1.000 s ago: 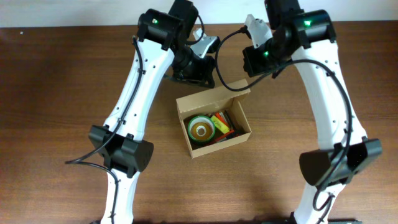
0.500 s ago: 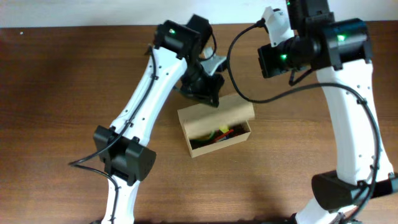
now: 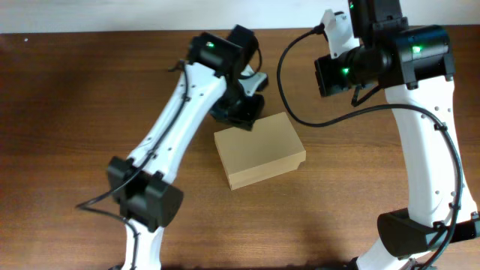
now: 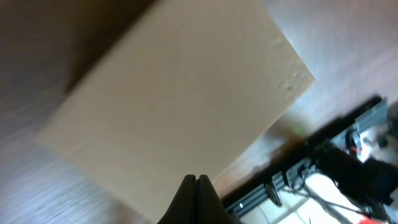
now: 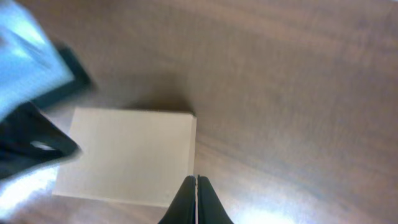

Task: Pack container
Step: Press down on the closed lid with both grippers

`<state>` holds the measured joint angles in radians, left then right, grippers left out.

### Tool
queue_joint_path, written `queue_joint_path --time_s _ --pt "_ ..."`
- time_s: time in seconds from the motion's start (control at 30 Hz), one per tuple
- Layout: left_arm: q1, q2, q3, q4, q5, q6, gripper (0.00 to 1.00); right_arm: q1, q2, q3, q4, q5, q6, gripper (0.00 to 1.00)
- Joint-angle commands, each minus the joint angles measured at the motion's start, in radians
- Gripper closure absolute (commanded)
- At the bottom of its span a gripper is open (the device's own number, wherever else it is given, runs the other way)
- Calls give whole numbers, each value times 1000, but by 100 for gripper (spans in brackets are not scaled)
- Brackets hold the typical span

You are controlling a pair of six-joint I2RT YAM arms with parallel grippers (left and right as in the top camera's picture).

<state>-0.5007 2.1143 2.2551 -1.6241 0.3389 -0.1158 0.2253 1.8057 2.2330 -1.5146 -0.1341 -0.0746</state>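
Note:
The container point(image 3: 259, 150) is a tan cardboard box at the table's middle, with its flap lid lying flat over the top so the contents are hidden. It fills the left wrist view point(image 4: 174, 106) and shows in the right wrist view point(image 5: 127, 155). My left gripper point(image 4: 196, 182) is shut and empty, well above the box's back edge point(image 3: 244, 116). My right gripper point(image 5: 196, 180) is shut and empty, raised well above the table behind the box's right side.
The wooden table point(image 3: 75, 112) surrounds the box. A white wall strip runs along the back edge point(image 3: 112, 15). The left wrist view shows cables and a black rail point(image 4: 323, 168) beyond the table's edge.
The box's lid went from open, with tape rolls and items showing, to closed flat. My left gripper pushed it down from behind. My right arm rose and moved right.

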Motion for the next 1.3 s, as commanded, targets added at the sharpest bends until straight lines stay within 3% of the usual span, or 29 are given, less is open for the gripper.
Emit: queue_joint_path --time_s 0.0,0.33,0.57,0.9,1.27 --pt "45 -95 3 7 -124 -72 98 9 -16 -55 -31 16 35 96" --pt "85 -153 3 -37 -310 -116 98 10 -16 -267 -141 -30 64 96" --pt "84 -153 3 -49 -309 -116 98 76 -16 -360 -151 -68 53 96" --pt "84 -152 -120 -57 -306 -115 98 121 -15 -475 -59 -68 56 96" --pt "84 -152 -288 60 -226 -69 98 121 -14 -706 140 -69 57 96"
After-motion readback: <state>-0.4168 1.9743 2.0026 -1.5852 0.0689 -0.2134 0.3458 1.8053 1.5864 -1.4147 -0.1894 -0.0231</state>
